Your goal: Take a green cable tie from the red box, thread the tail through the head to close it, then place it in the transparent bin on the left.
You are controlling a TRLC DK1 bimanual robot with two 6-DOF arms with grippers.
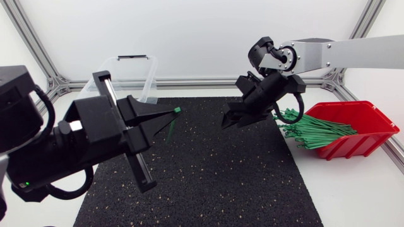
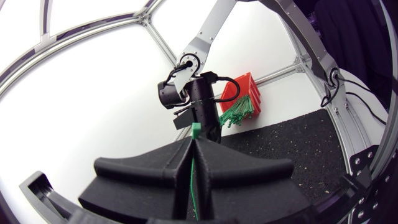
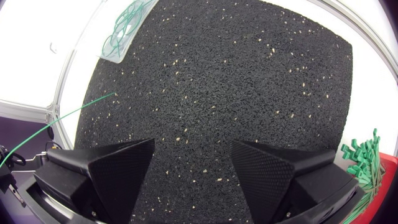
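Note:
My left gripper (image 1: 165, 117) is shut on a green cable tie (image 1: 175, 111) above the mat's left part. The tie's head (image 2: 195, 130) sticks out past the closed fingertips and its thin tail (image 3: 81, 109) hangs free. My right gripper (image 1: 230, 120) hovers open over the mat's right side, with nothing between its fingers (image 3: 118, 165); in the left wrist view it stands ahead of the tie. The red box (image 1: 366, 116) at the right holds a bundle of green ties (image 1: 315, 131). The transparent bin (image 1: 129, 74) stands at the back left, with looped green ties (image 3: 124, 25) inside.
A black speckled mat (image 1: 208, 176) covers the middle of the white table. Aluminium frame rails (image 1: 208, 82) run along the back and sides. The bundle of ties (image 3: 364, 160) spills over the red box's left edge, beside my right gripper.

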